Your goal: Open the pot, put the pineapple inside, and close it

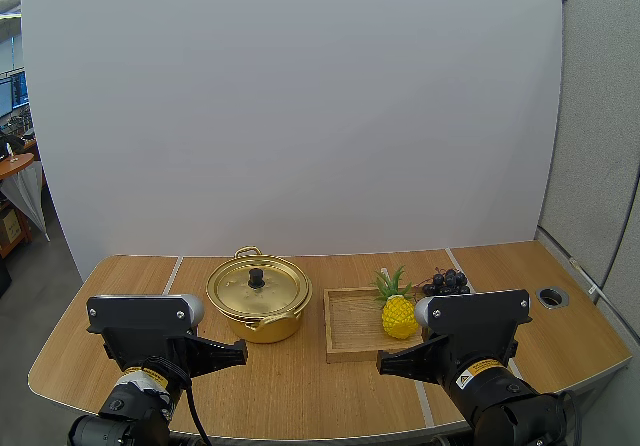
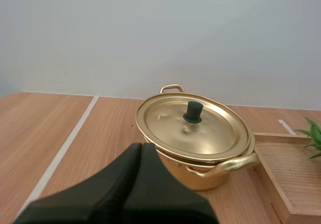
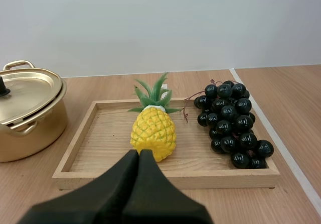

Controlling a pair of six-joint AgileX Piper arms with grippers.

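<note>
A gold pot [image 1: 258, 299] [image 2: 200, 143] [image 3: 25, 113] with its lid [image 2: 193, 126] on and a black knob [image 2: 193, 112] stands on the table. To its right a yellow pineapple [image 1: 399, 311] [image 3: 153, 126] with green leaves sits upright in a wooden tray [image 1: 350, 326] [image 3: 95, 148]. My left gripper [image 1: 238, 351] [image 2: 142, 151] is shut on nothing, in front of the pot. My right gripper [image 1: 385, 364] [image 3: 139, 156] is shut on nothing, just in front of the pineapple and the tray's near edge.
A bunch of dark grapes [image 1: 446, 283] [image 3: 230, 123] lies at the tray's right side. A round cable hole [image 1: 551, 296] is set in the table at far right. Bare wood lies to the left of the pot.
</note>
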